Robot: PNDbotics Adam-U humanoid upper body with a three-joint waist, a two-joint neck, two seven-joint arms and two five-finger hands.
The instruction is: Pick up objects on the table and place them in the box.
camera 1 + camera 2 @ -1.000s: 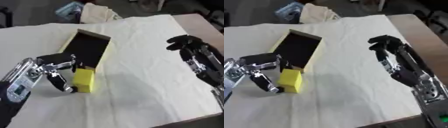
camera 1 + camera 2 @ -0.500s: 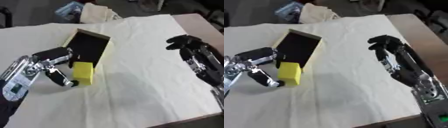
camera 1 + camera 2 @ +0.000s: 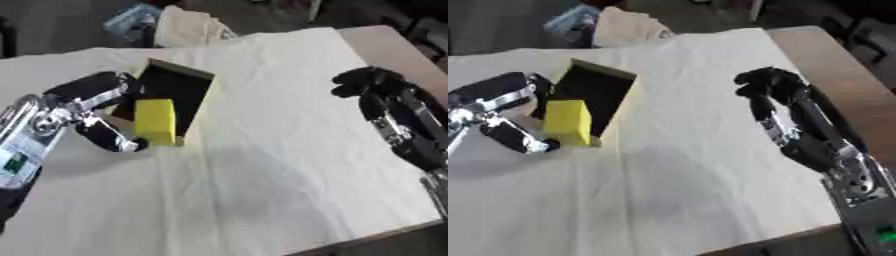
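Observation:
A yellow block (image 3: 156,120) is pinched between the thumb and fingers of my left hand (image 3: 96,112). It hangs over the near end of the yellow box (image 3: 198,105) with a dark inside, which lies on the white cloth left of centre. My right hand (image 3: 773,95) hovers at the right side, its fingers curled and holding nothing, well apart from the box.
A white cloth (image 3: 262,170) covers the table; bare brown tabletop (image 3: 833,65) shows along the right edge. A crumpled cream bag (image 3: 188,25) and a bluish object (image 3: 131,17) lie beyond the far edge.
My left hand has lifted the yellow block from the cloth and carried it up and back over the near end of the box. The right hand has stayed put.

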